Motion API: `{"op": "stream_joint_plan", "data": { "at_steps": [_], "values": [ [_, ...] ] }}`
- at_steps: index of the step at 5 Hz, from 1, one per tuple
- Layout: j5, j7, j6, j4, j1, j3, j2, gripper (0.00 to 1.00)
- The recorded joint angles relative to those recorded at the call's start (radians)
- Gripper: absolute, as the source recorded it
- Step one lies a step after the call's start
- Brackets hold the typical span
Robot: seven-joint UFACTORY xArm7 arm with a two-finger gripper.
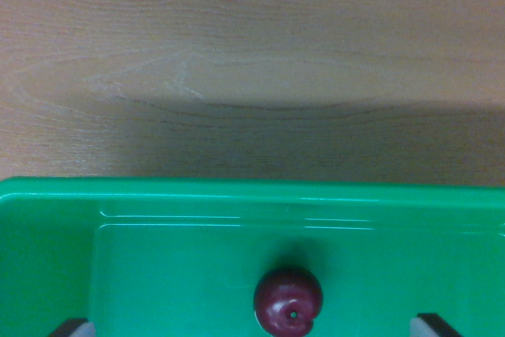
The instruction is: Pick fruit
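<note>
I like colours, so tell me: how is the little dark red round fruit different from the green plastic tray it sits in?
The dark red round fruit is small and ball-shaped; the green plastic tray is wide and flat with a raised rim. The fruit is dark red, the tray bright green. The fruit lies inside the tray; the tray rests on the wooden table. Both look smooth and shiny.

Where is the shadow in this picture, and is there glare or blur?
In the wrist view, a broad dark shadow covers the table just above the bin; thin bright glare lines run along the bin's inner rim; a small highlight sits on the fruit; the whole picture is slightly soft.
</note>
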Motion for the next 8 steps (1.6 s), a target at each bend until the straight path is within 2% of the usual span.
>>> {"op": "stream_joint_plan", "data": {
  "at_steps": [1,2,3,4,5,6,7,8],
  "values": [
    [-0.0021,-0.003,-0.047,-0.030,-0.0029,-0.002,0.024,0.00],
    [-0.0021,-0.003,-0.047,-0.030,-0.0029,-0.002,0.024,0.00],
    [-0.0042,-0.006,-0.092,-0.059,-0.0056,-0.004,0.047,0.00],
    [-0.0042,-0.006,-0.092,-0.059,-0.0056,-0.004,0.047,0.00],
    [-0.0064,-0.009,-0.140,-0.090,-0.0086,-0.005,0.071,0.00],
    [-0.0064,-0.009,-0.140,-0.090,-0.0086,-0.005,0.071,0.00],
    [-0.0085,-0.012,-0.187,-0.120,-0.0115,-0.007,0.095,0.00],
    [-0.0085,-0.012,-0.187,-0.120,-0.0115,-0.007,0.095,0.00]
  ]
}}
